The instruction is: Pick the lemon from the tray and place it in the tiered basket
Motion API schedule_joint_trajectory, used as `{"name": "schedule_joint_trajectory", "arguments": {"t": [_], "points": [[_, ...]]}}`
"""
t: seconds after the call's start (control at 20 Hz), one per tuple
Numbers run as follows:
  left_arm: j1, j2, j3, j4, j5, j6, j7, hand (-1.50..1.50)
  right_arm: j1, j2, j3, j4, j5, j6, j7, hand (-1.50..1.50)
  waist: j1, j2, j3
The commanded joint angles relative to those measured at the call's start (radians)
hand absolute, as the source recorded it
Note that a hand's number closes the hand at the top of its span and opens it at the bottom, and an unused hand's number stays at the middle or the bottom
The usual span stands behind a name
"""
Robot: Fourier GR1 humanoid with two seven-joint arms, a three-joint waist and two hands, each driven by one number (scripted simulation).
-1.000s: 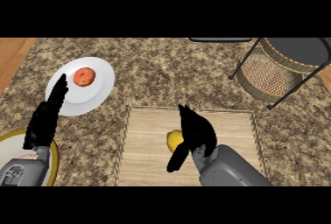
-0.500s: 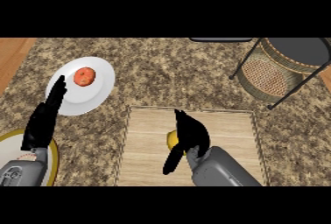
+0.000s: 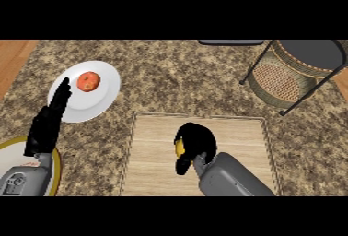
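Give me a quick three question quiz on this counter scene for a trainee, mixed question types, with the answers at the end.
1. True or false: the right hand is curled over the lemon on the tray.
2. What lies on the white plate? A) a round orange-red fruit B) a spoon C) nothing
3. Fill in: the tiered basket stands at the view's upper ____.

Key: 1 true. 2 A, the fruit. 3 right. The left hand rests open at the left, over the plate's edge.
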Motion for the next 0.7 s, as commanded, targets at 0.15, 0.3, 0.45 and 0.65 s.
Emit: {"name": "schedule_joint_trajectory", "arguments": {"t": [0.15, 0.3, 0.45, 0.65], "points": [[0.004, 0.004, 0.02, -0.028, -0.015, -0.032, 0.019, 0.0, 0.02, 0.037, -0.051, -0.011, -0.051, -0.046, 0.05, 1.5, 0.007, 0.009, 0.005], [-0.008, 0.017, 0.051, -0.019, 0.0, -0.061, 0.024, 0.0, 0.022, 0.037, -0.04, -0.114, -0.04, -0.079, 0.111, 1.5, 0.004, 0.008, 0.005], [-0.023, -0.011, 0.014, -0.002, -0.011, -0.046, -0.001, 0.0, -0.182, 0.037, -0.206, 0.166, 0.066, -0.244, 0.124, 1.5, 0.048, 0.024, 0.004], [-0.038, -0.01, 0.001, -0.018, -0.025, -0.043, -0.004, 0.0, -0.305, -0.034, -0.358, 0.288, 0.189, -0.335, 0.178, 1.5, 0.07, 0.038, 0.002]]}}
